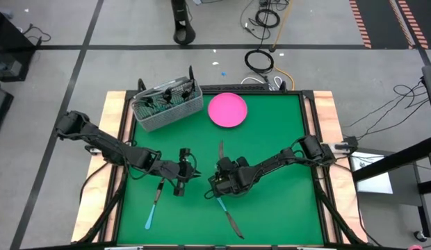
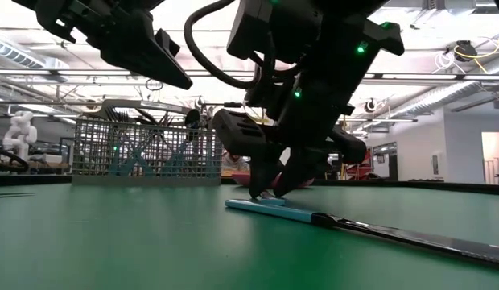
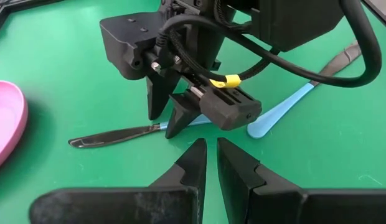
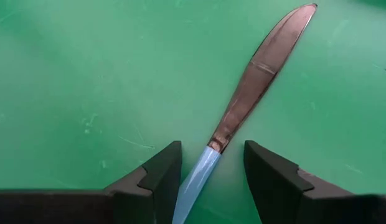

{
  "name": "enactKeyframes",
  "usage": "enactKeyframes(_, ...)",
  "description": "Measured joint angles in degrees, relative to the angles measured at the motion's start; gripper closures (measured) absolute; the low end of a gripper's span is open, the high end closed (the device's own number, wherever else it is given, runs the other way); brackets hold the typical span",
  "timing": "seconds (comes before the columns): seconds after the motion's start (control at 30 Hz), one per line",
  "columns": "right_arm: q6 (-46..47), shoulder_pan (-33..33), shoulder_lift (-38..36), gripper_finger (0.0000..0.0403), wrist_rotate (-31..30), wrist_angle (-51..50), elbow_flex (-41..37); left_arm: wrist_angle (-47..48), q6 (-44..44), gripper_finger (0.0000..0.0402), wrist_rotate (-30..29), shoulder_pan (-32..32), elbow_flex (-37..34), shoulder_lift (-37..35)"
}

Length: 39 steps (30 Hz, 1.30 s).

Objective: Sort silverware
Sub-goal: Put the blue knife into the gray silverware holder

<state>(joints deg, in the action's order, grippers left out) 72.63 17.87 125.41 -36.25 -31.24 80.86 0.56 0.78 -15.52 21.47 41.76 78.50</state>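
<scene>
Right wrist view: right gripper (image 4: 208, 165) spread, one finger each side of the blue-handled knife (image 4: 243, 93), straddling the handle just behind where the blade starts. No pinch yet, gaps visible on both sides. Low view has the fingertips down at the mat, the knife lying flat between them.

Handling, my read: light, stiff, thin and low on the mat. Steel blade likely slick; plastic handle is thicker and the better place to grab, so the current spot near the blade joint looks right. Lying that flat, the tips probably need to reach the mat or they'll skate over it.

Orientation: long axis runs diagonally, handle under the gripper, blade tip pointing toward the pink plate's side of the mat.

Left gripper (image 3: 208, 163) nearly pressed together, thin slit only, holding nothing, hovering beside the right one, same side of the plate. Another blue-handled utensil (image 1: 154, 203) lies beyond it. Remaining silverware stands in the mesh basket (image 1: 167, 105) beside the plate.
</scene>
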Motion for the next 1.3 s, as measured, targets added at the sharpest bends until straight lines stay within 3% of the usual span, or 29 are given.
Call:
enactKeyframes(0.13,0.21,0.59,0.57,0.0266,-0.09,-0.06,-0.02,0.00,0.02,0.0360,-0.06,0.00,0.00,0.00)
enactKeyframes(0.4,-2.98,0.85,0.34,0.0389,2.49,-0.67,-0.02,0.00,0.17,0.0360,-0.70,0.00,0.00,0.00)
enactKeyframes(0.8,-6.28,1.21,-7.48,0.0399,2.52,-9.85,-0.59,0.03,-0.11,0.0360,-1.06,0.00,0.00,-0.11)
enactKeyframes(1.17,0.62,4.98,-16.19,0.0402,-7.39,-25.63,-0.39,-0.30,-1.22,0.0360,-1.06,0.04,-0.05,-3.21)
enactKeyframes(1.3,5.08,7.49,-19.14,0.0402,-10.84,-31.72,-0.42,-10.36,-1.25,0.0360,-0.76,0.03,-3.63,-3.26)
